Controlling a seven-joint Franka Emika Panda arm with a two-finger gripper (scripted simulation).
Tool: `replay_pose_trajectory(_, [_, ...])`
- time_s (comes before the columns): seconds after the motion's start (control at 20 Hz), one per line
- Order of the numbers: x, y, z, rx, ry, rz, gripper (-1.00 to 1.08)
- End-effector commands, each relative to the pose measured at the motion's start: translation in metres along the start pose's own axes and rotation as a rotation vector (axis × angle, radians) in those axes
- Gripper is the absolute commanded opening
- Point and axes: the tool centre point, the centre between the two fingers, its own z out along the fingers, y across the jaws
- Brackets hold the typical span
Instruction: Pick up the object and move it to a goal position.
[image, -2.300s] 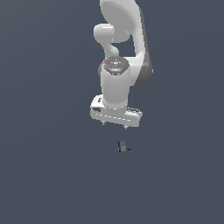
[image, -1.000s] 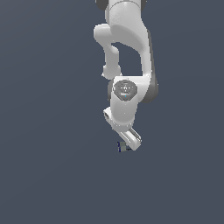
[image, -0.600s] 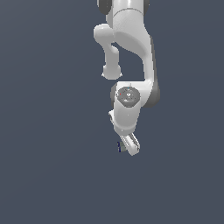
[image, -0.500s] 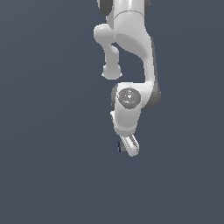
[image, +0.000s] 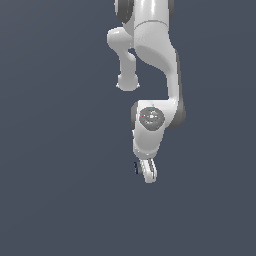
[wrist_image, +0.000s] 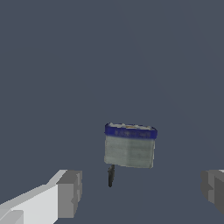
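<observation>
I'm in approach: gripper jaws spread wide, nothing held, object lying btwn them but untouched. Next: descend, centre, then close.

This is not a real room like a kitchen or a shop. It is a made-up computer world. Everything around is one flat dark grey-blue colour, with no walls, corners or furniture to see. The white robot arm looks smooth and plain, like a drawing. The small grey object with its blue edge looks blocky and simple too.
</observation>
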Motion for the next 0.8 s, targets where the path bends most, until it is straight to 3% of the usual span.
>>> replay_pose_trajectory(0.0, [-0.001,-0.001,0.003,0.0,0.001,0.034,1.0])
replay_pose_trajectory(0.75, [-0.003,-0.002,0.02,-0.001,0.003,0.072,1.0])
